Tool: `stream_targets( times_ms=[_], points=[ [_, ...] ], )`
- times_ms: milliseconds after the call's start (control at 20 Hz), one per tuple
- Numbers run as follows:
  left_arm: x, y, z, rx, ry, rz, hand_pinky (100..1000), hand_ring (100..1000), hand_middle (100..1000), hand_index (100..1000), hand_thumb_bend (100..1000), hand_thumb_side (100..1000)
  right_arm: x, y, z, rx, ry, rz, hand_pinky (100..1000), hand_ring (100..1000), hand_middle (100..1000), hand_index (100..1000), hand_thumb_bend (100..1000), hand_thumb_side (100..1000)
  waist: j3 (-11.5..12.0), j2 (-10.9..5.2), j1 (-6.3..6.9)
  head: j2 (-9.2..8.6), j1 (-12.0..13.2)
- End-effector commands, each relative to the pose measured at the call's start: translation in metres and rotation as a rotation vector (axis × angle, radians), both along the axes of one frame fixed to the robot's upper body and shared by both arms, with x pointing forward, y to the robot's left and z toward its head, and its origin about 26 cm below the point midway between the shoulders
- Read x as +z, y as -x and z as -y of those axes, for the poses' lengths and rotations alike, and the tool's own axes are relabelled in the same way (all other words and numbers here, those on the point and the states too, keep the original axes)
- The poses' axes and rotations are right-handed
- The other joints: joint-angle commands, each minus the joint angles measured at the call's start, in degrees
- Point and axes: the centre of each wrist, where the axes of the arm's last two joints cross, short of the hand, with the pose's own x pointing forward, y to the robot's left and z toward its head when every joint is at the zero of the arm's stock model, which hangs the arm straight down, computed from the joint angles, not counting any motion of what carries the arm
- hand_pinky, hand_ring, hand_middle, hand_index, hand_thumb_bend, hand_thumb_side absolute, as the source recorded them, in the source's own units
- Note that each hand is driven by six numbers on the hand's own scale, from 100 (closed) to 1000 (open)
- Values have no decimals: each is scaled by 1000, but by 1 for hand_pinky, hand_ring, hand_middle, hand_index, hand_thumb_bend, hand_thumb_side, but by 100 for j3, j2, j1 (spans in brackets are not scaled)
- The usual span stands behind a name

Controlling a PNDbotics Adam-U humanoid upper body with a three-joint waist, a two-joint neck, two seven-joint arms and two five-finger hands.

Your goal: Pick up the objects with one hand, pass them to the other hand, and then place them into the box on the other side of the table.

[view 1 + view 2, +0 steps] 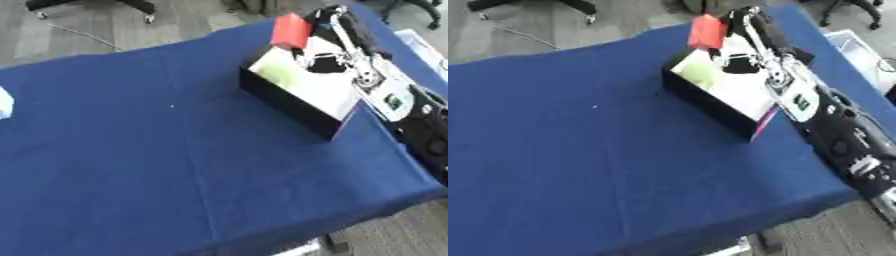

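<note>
Closest to the camera is just the blue tablecloth (175, 175), draped over the table's near edge with a few faint creases running through it. Grey wood-look floor (411, 225) peeks out at the lower right corner below the cloth.

Over at the left edge of the left eye view there's a small pale object (4, 102), mostly cut off, so can't say what it is.

Moving further back, the box (293, 100) sits on the right part of the table, turned at an angle to the table edges. Dark outer walls, white inside with a greenish patch, and a pink edge visible at its near right corner in the right eye view.

The robot's right arm (833, 130) comes in from the lower right, black with a white and silver forearm section, and stretches out over the box's right side.

At the far end, the right hand (741, 22) is up above the far corner of the box with its fingers curled around a red block (707, 31). The block is in the air, tilted, over the box's far rim and not touching the box as far as I can tell.

Left hand doesn't show in either view.

Past the table there's chair legs with casters (144, 12) on the floor.
</note>
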Motion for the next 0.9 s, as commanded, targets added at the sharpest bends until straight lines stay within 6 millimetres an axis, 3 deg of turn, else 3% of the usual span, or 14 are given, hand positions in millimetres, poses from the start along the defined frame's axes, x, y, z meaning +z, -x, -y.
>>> stream_targets(
  times_ms=[50, 150, 200, 300, 450, 600, 900],
  points=[
    [7, 2, -2, 6, -12, 22, 797, 581, 631, 756, 100, 760, 14, 4, 30, -61, 88, -87, 860, 875, 701, 986, 100, 381, 10, -126, -55, -15, -40],
    [6, 3, -2, 7, -17, 17, 797, 581, 632, 757, 100, 760, 22, 7, 36, -34, 184, -167, 881, 900, 765, 1000, 100, 492, 0, -133, -79, -15, -34],
    [6, 3, -2, 8, -18, 15, 798, 582, 632, 757, 100, 762, 27, 8, 37, -26, 225, -190, 906, 930, 823, 1000, 206, 548, -5, -135, -86, -15, -30],
    [5, 3, -3, 11, -22, 9, 798, 582, 633, 758, 100, 765, 36, 12, 38, -4, 299, -239, 954, 994, 918, 1000, 306, 594, -17, -140, -95, -15, -14],
    [3, 3, -4, 20, -30, 0, 799, 582, 634, 759, 100, 767, 55, 18, 36, 18, 404, -288, 978, 1000, 989, 1000, 420, 589, -41, -146, -100, -15, 10],
    [2, 3, -7, 36, -39, -4, 799, 583, 634, 760, 100, 769, 75, 25, 28, 33, 540, -317, 984, 1000, 1000, 1000, 584, 517, -75, -152, -108, -15, 27],
    [-1, 3, -10, 57, -44, -10, 800, 583, 634, 760, 100, 770, 103, 39, 0, 76, 724, -268, 974, 1000, 1000, 1000, 563, 419, -132, -153, -102, -15, 45]
  ],
)
